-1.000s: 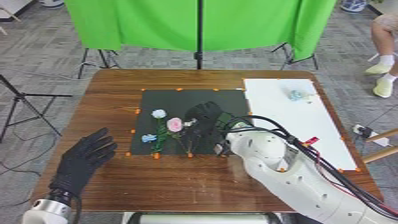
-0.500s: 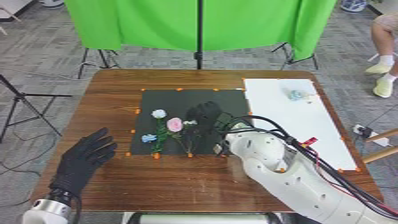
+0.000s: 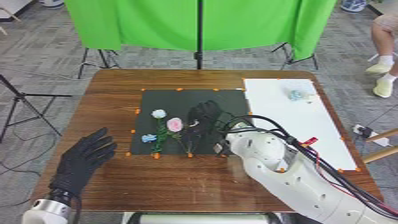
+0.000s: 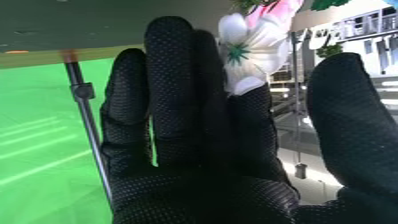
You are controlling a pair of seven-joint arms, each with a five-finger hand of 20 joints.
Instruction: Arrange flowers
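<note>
1. In the head view, my right hand (image 3: 204, 119), in its black fabric glove, is over the dark rectangular mat (image 3: 169, 99). I see its fingers straight and the thumb standing apart, so it is open and grips nothing.
2. Just beside these fingers is the white flower with thin petals and a green centre (image 4: 269, 55). I cannot tell if they touch.
3. On the mat, to the left of this hand, lie the round pink rose (image 3: 175, 124), the pale bluish-white rose (image 3: 159, 113) and the small light-blue blossom (image 3: 149, 137).
4. My left hand (image 3: 84, 157), with relaxed fingers, is held still above the table's left side.
5. On the white sheet (image 3: 289, 135) stands a clear, bluish object (image 3: 297, 94) — probably the vase, and I judge it slippery and breakable.
6. I expect the white flower to be very light, with soft petals which bend or crush easily. The stem should be stiffer but thin, and it may roll between the gloved fingers.
7. So I should take the stem a little below the bloom — thumb against fingers, gently — and not catch the pink rose's stem with it.
</note>
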